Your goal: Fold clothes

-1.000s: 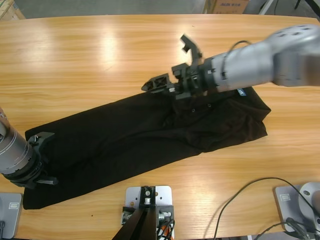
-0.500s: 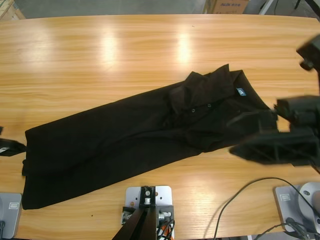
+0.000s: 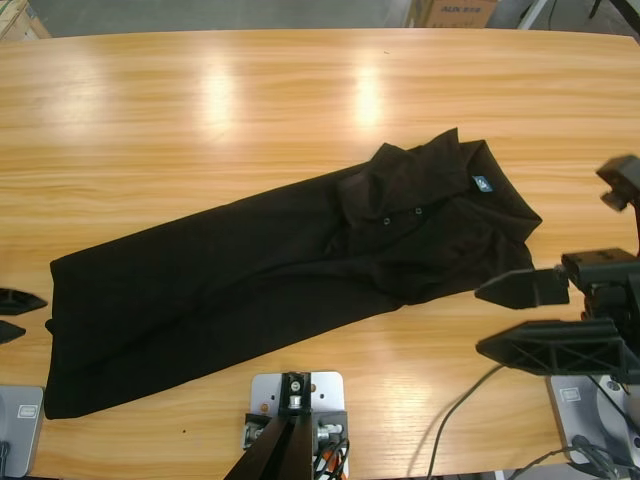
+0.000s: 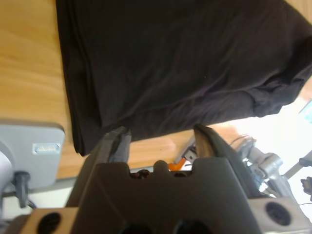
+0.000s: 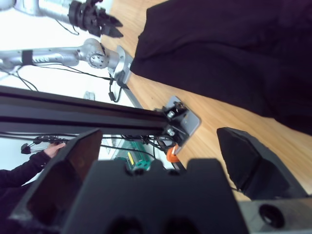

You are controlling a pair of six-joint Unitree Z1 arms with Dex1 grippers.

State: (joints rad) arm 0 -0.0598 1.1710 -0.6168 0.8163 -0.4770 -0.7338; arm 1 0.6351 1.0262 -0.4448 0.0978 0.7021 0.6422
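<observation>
The wooden worktop [image 3: 200, 120] carries the black polo shirt [image 3: 280, 270], which lies folded into a long band running diagonally, hem end at the lower left, collar and blue neck label [image 3: 481, 183] toward the upper right. The right pincer [image 3: 525, 315] hangs over the worktop's right edge, just off the shirt, its jaws spread apart and empty. The left pincer [image 3: 12, 315] shows only as two black tips at the left edge, apart and empty; its arm is cut off.
</observation>
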